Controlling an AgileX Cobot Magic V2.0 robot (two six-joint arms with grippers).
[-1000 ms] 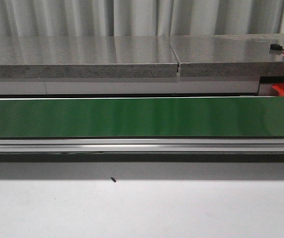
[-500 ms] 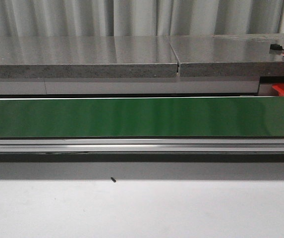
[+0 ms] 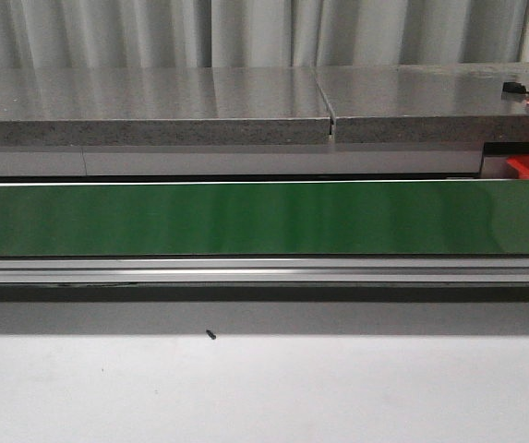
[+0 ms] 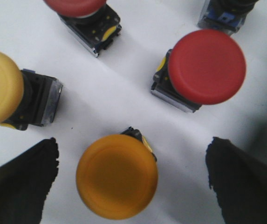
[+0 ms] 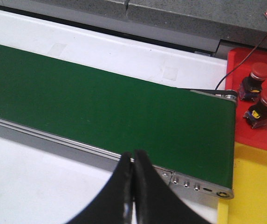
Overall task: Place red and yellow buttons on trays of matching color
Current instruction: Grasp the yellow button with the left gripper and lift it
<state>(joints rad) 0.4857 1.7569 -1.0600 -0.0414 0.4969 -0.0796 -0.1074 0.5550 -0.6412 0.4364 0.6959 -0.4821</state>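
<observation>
Your left gripper [image 4: 131, 186] hangs over the white bench [image 4: 124, 84], jaws spread wide and empty around an orange-yellow round-capped push button [image 4: 117, 176]; a red round-capped button [image 4: 207, 66] stands nearby. Next, likely lower and close. Your right gripper [image 5: 133, 186], jaws closed on nothing, hovers by the green conveyor belt [image 5: 100, 107], near the red tray [image 5: 259, 93].

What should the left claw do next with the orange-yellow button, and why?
Probably go straight down and close. The left claw is open, with a finger on each side of the yellow button, which stands apart from the red button, so nothing seems to block a grab.
</observation>
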